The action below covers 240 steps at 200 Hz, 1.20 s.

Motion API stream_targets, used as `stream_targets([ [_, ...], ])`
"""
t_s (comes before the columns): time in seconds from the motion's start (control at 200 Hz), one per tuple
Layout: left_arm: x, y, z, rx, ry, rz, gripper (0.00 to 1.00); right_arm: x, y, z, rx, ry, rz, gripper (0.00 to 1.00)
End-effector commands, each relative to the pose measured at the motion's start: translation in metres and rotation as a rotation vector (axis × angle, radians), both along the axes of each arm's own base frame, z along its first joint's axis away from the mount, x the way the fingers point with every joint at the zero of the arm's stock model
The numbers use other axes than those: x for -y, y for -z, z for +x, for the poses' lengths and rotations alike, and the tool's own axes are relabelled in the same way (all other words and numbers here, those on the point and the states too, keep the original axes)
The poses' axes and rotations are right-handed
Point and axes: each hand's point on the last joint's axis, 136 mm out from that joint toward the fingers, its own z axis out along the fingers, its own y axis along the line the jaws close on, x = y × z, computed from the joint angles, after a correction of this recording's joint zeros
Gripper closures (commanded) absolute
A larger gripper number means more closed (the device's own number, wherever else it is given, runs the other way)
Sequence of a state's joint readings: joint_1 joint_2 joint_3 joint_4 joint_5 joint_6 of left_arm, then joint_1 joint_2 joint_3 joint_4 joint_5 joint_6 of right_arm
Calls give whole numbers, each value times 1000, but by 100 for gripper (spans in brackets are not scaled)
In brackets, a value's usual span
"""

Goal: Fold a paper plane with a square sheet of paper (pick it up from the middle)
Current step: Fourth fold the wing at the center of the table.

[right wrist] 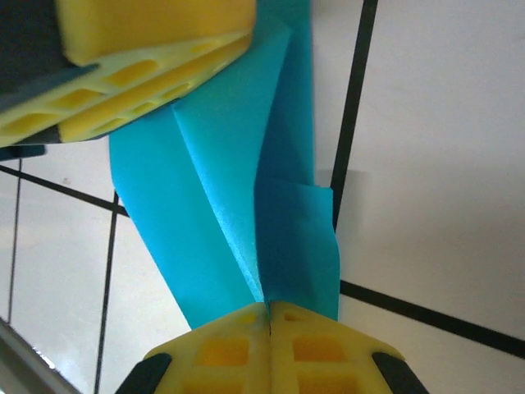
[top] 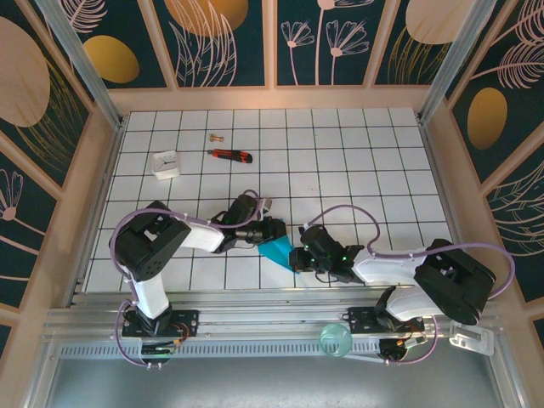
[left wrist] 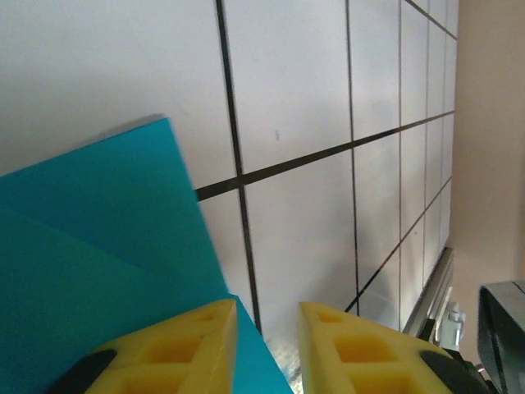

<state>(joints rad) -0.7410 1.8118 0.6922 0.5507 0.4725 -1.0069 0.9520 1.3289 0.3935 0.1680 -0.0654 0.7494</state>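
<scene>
The square sheet of paper (top: 276, 248) is folded into a teal creased wedge, like a paper plane, and lies between the two grippers near the table's front. My right gripper (right wrist: 269, 305) is shut on the centre crease of the paper (right wrist: 221, 197), with flaps spreading to both sides. My left gripper (left wrist: 267, 308) is open with a clear gap between its yellow fingers. The paper (left wrist: 98, 230) runs under its left finger and partly into the gap. In the right wrist view the left gripper's fingers (right wrist: 156, 41) sit over the paper's far end.
A small white block (top: 166, 164), a red-and-black utility knife (top: 230, 155) and a small brass piece (top: 215, 136) lie at the back left of the tiled table (top: 357, 161). A pale green roll (top: 336, 340) sits on the front rail. Frame walls border both sides.
</scene>
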Motion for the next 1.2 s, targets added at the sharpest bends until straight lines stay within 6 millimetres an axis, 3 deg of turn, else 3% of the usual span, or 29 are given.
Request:
stream_targets([
  [0.0,8,-28,5,33,3,-70,68,6,-5,10,69,-5,-76,100],
  [0.16,6,-46,9,66,-14,-93,62,6,-7,16,104,-18,-107,100],
  [0.195,5,-60,10,91,-20,-111,61,6,-6,15,106,-21,-112,100],
  [0.335,-7,-68,9,108,-58,-103,60,5,-6,16,108,-26,-115,100],
  [0.61,-8,-48,-1,46,-26,-67,75,3,0,14,97,-29,-119,100],
  [0.891,-4,-31,8,28,-20,-33,88,0,4,9,89,-36,-127,100],
  [1.036,-5,-17,12,14,-19,-14,89,0,5,8,89,-37,-134,100],
  [1.196,-3,-15,13,15,-11,-17,88,1,5,9,92,-29,-135,100],
])
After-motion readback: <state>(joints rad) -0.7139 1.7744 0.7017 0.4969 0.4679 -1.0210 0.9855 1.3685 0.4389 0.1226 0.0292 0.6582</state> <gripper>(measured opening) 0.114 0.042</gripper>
